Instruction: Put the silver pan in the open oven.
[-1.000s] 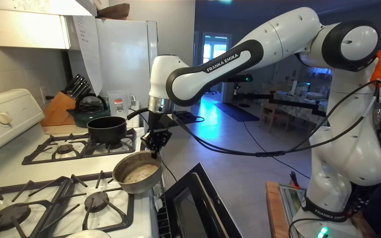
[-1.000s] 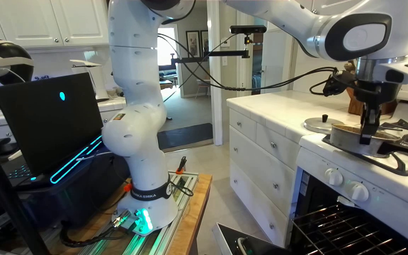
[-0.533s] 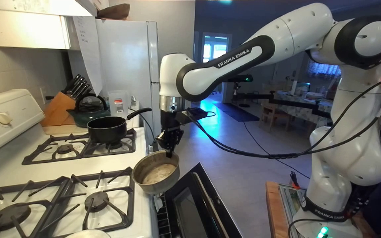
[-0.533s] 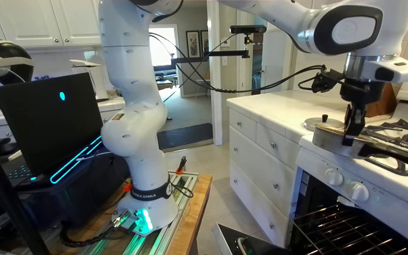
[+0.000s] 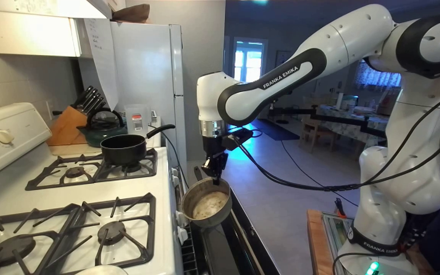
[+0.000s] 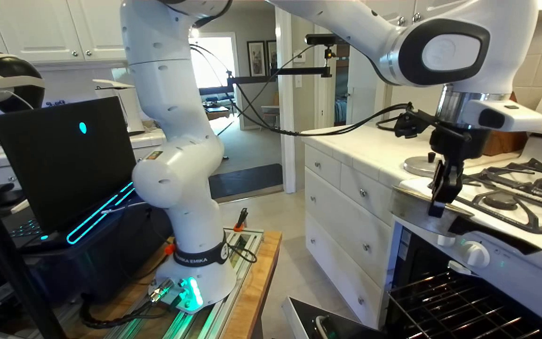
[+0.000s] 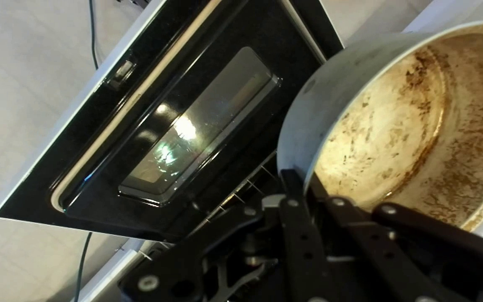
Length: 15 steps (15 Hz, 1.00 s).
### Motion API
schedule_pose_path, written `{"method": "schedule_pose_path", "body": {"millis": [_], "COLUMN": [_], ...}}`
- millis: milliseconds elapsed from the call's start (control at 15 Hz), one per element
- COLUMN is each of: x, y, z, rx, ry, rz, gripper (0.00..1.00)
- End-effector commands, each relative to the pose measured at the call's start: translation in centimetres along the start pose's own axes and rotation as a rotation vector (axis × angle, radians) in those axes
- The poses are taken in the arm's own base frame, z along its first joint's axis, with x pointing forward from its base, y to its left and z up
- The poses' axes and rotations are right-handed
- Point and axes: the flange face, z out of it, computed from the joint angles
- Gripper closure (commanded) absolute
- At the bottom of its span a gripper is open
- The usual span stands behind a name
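Note:
My gripper (image 5: pixel 216 180) is shut on the rim of the silver pan (image 5: pixel 211 204), one finger inside and one outside, as the wrist view shows at the fingertips (image 7: pixel 302 180). The pan hangs in the air just off the stove's front edge, above the open oven door (image 5: pixel 220 252). In an exterior view the pan (image 6: pixel 414 212) is in front of the knobs, tilted, with its black handle (image 6: pixel 501 239) sloping down to the right. The oven (image 6: pixel 410 268) is open below it, with a wire rack (image 6: pixel 459 301) inside. The wrist view shows the door's glass (image 7: pixel 199 126).
A black pot (image 5: pixel 123 149) stands on a back burner with its handle over the stove's edge. Stove knobs (image 6: pixel 475 254) stick out near the pan. Drawers and a counter (image 6: pixel 360 146) with a metal lid (image 6: pixel 421 165) adjoin the stove. A wooden stand (image 5: pixel 313 236) carries the robot's base.
The gripper has carried the pan from over the front burner grate outward past the stove's front edge and lower, to above the oven door. The grip on the rim stays.

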Motion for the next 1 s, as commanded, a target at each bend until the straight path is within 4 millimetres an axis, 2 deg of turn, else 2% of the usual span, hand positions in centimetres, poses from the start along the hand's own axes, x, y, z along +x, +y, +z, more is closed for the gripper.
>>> {"method": "schedule_pose_path", "body": {"millis": [0,333,600,800,933], "x": [-0.9,-1.0,-0.3,0.5,1.1], "y": [2.6,7.0,10.9,12.8,13.4], "z": [2.2,5.5,7.9,9.4,10.0], "rx": [0.007,0.045,0.041,0.049,0.055], "ry": [0.012,-0.001,-0.029,-0.031,-0.016], "rz": [-0.041,-0.073,-0.071,-0.036,-0.014], "gripper": [0.98,0.98,0.98,0.98,0.98]}}
